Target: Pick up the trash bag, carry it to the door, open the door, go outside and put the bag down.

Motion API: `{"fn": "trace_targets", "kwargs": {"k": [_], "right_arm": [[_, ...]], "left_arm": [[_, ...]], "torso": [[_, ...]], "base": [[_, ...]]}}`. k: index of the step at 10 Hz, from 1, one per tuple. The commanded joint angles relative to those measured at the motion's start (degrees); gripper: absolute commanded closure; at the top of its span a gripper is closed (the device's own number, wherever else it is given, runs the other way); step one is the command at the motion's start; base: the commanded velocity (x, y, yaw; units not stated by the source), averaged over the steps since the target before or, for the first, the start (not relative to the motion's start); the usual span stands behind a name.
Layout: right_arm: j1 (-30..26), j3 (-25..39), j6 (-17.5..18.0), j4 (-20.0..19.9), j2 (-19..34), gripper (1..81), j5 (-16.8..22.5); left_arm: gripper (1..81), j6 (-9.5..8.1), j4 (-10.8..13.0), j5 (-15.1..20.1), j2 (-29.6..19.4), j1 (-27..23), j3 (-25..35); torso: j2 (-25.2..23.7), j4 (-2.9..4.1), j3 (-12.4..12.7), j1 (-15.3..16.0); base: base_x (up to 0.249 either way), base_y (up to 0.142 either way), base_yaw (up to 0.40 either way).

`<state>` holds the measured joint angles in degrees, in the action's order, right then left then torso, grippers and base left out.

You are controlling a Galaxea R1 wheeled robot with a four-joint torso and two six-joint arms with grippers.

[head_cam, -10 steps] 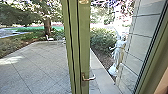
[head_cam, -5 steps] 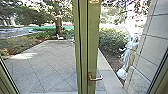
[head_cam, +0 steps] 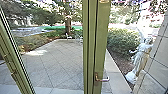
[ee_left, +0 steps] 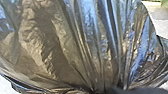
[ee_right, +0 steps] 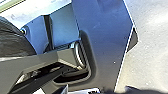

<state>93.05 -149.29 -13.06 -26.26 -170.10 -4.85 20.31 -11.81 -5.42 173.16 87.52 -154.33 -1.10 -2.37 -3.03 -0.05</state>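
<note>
The left gripper has its fingers closed on the gathered trash bag, the right gripper's opening I cannot tell, and a lever handle at twelve o'clock fronts paving, a statue at one.

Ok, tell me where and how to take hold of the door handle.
I'd grip the door handle's lever from the robot's side, closing above and below: it lies roughly level, jutting right from its upright plate.
</note>
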Motion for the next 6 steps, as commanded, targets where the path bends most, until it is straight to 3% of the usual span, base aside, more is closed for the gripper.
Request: {"fn": "trace_targets", "kwargs": {"k": [1,6], "right_arm": [[-1.9,0.2,-0.1,0.3,0.0,1.0,3.7],[-1.9,0.2,-0.1,0.2,0.0,1.0,3.7]], "left_arm": [[81.1,0.43,0.7,3.7,0.2,-2.4,0.1],[81.1,0.35,0.7,3.7,0.2,-2.4,0.1]], "torso": [[0.0,0.00,0.0,0.1],[0.0,0.00,0.0,0.1]], "base": [[0.000,0.000,0.247],[0.000,0.000,0.214]]}}
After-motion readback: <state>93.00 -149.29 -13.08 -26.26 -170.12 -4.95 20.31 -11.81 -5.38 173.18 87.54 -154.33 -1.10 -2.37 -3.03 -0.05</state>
